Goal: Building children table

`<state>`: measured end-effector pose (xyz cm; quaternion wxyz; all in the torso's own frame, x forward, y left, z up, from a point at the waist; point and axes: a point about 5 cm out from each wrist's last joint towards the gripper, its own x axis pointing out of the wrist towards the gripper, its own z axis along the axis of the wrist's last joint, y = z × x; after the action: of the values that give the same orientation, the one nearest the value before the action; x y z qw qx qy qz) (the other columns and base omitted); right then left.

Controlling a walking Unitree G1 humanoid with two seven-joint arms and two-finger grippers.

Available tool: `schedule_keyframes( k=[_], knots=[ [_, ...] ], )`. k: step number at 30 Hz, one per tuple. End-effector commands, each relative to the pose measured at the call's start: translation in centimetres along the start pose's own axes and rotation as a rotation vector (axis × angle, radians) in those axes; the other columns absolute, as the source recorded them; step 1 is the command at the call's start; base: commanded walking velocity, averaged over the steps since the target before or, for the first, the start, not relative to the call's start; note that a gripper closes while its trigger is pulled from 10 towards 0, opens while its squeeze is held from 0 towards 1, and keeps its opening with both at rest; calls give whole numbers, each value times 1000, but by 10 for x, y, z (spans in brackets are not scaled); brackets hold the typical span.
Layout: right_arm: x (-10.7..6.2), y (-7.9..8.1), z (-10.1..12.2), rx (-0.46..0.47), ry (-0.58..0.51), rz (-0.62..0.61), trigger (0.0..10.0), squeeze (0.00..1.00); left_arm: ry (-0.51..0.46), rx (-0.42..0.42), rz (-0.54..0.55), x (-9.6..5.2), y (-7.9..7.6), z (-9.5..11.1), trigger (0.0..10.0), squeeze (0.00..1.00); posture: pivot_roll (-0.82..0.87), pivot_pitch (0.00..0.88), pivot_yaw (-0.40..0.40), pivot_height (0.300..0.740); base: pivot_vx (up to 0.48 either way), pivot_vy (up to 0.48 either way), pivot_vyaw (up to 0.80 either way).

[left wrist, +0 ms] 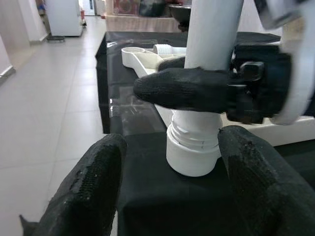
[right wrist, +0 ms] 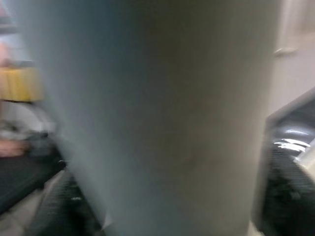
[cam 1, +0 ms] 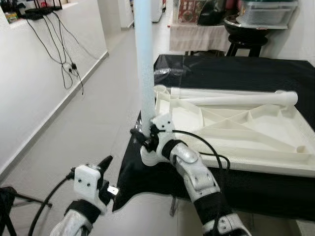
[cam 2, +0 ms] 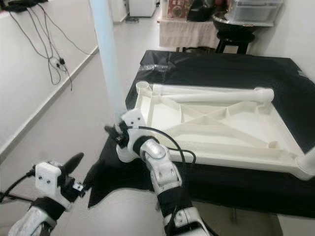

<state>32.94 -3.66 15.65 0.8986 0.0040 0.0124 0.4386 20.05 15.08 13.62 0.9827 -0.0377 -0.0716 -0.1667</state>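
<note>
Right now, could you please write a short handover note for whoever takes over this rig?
Right gripper: shut on the upright white table leg, low down, above its threaded end seated in the corner socket.
Left gripper: open, off the table's edge, holding nothing.
Upturned white tabletop lies on the black-covered table; a second leg lies across it.
Done: one leg stood in its socket.
Left: tighten it, fit the other legs.

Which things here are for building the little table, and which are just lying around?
For the table: upright white leg in the right gripper; upside-down tabletop; second leg lying on it; left gripper nearby.

Lying around: wall cables; black stool; plastic box.
</note>
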Motion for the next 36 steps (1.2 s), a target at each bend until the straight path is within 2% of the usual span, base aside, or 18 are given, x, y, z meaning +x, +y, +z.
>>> schedule_keyframes(
  k=[1,3,4,5,6,11,12,16,17,26,28,30,31,32,33,34,35,36],
  knots=[
    [3,3,17,-9,-65,162,10000,1000,18,4,-2,-1,1,-3,10000,0,36,100,2,740,0,0,0],
    [3,3,17,-9,-65,162,10000,1000,18,4,-2,-1,1,-3,10000,0,36,100,2,740,0,0,0],
    [2,0,21,-35,-73,214,10000,761,17,3,-2,0,1,-3,10000,0,41,95,2,740,0,0,0],
    [2,0,21,-35,-73,214,10000,761,17,3,-2,0,1,-3,10000,0,41,95,2,740,0,0,0],
    [3,-8,26,-64,-67,293,10000,0,16,4,-2,0,0,-3,10000,0,53,93,-4,740,0,0,0],
    [13,-23,38,-86,-26,444,10000,0,15,5,0,-2,-2,-2,10000,0,75,103,-9,740,0,0,0],
    [16,-24,40,-67,-23,445,6000,0,16,5,0,-3,-2,-1,10000,0,84,110,-10,740,0,0,0],
    [17,-24,41,-52,-22,447,6000,0,16,4,-1,-4,-3,-1,10000,0,86,111,-10,740,0,0,0],
    [17,-25,40,-41,-13,458,0,0,19,3,-1,-5,-4,-1,10000,0,96,117,-10,740,0,0,0],
    [15,-32,36,-18,8,440,0,0,28,-2,-3,-11,-9,0,10000,0,109,134,-7,740,0,0,0],
    [7,-39,26,-33,26,411,0,0,29,-3,-2,-12,-10,1,10000,0,104,141,-8,740,0,0,0],
    [-5,-43,2,-72,112,329,0,0,29,-4,-1,-13,-10,2,10000,0,99,143,-12,740,0,0,0],
    [-5,-43,2,-72,112,329,0,0,29,-4,-1,-13,-10,2,10000,0,99,143,-12,740,0,0,0],
    [-8,-41,-14,-79,167,191,0,0,28,-4,-1,-14,-10,2,10000,0,94,146,-21,740,0,0,0],
    [-16,-32,-36,-30,208,-126,0,0,28,-4,-1,-14,-9,3,10000,0,85,152,-22,740,0,0,0],
    [-16,-32,-36,-30,208,-126,0,0,28,-4,-1,-14,-9,3,10000,0,85,152,-22,740,0,0,0],
    [-35,-2,-54,9,243,-346,0,0,29,-4,-2,-15,-8,4,10000,0,70,166,3,740,0,0,0],
    [-35,-2,-54,9,243,-346,0,0,29,-4,-2,-15,-8,4,10000,0,70,166,3,740,0,0,0]
  ],
)
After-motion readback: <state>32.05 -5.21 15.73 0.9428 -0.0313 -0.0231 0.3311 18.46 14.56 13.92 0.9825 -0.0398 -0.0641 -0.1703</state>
